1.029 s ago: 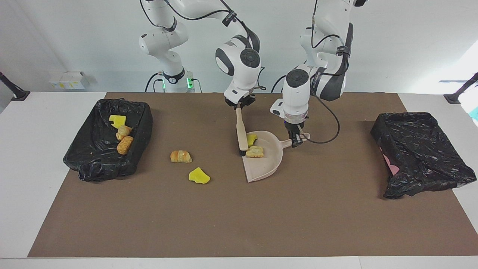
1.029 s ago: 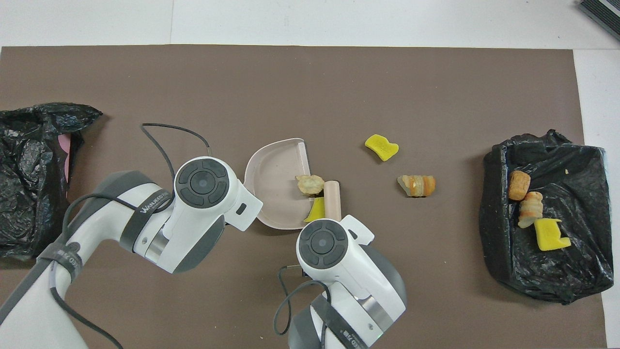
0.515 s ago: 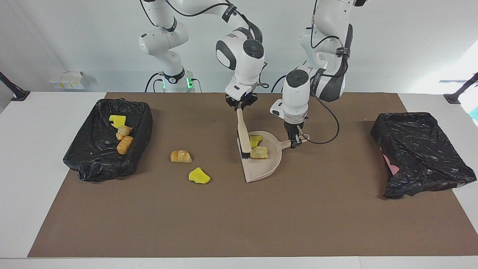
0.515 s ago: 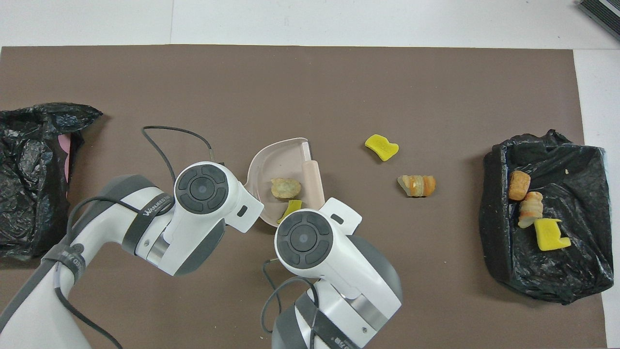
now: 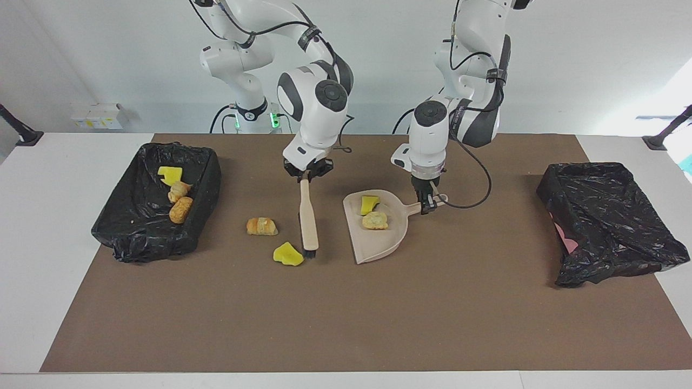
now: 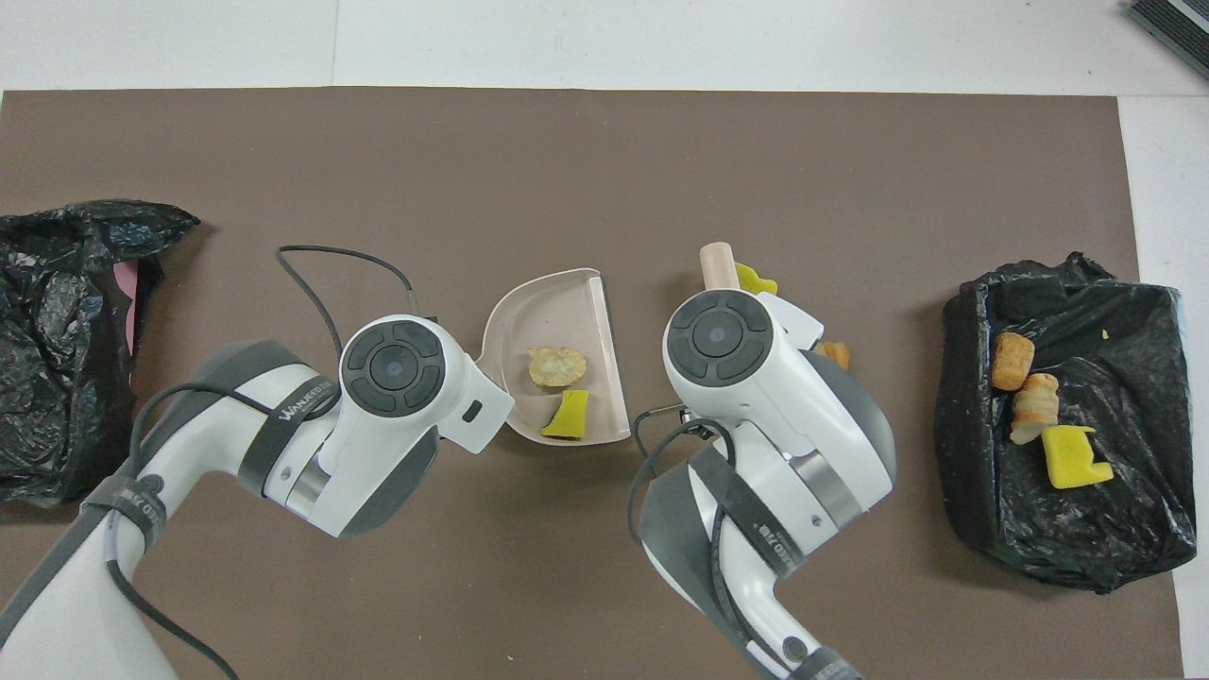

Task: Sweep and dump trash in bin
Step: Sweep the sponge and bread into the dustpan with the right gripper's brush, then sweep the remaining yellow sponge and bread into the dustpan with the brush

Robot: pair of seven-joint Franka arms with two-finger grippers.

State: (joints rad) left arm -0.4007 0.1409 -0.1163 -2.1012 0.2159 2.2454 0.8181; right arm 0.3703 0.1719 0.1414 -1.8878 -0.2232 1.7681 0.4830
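Brush carried toward a loose yellow scrap

Brush [image 5: 308, 224] hangs from the right gripper [image 5: 308, 174], which is clamped on the top of its handle; the black bristles hover above the brown mat [image 5: 346, 324] just beside a yellow chunk [image 5: 288, 254]. A pastry lump [image 5: 261, 226] lies on the mat near that chunk, toward the right arm's end of the table. The left gripper [image 5: 428, 201] is clamped on the handle of the dustpan [image 5: 378, 246], which rests flat on the mat with a yellow scrap [image 5: 368, 204] and a tan lump [image 5: 374, 220] inside it. Three more scraps [image 5: 175, 192] lie in the black-lined bin [image 5: 143, 237] at the right arm's end. A second black-lined bin [image 5: 611, 227] sits at the left arm's end.
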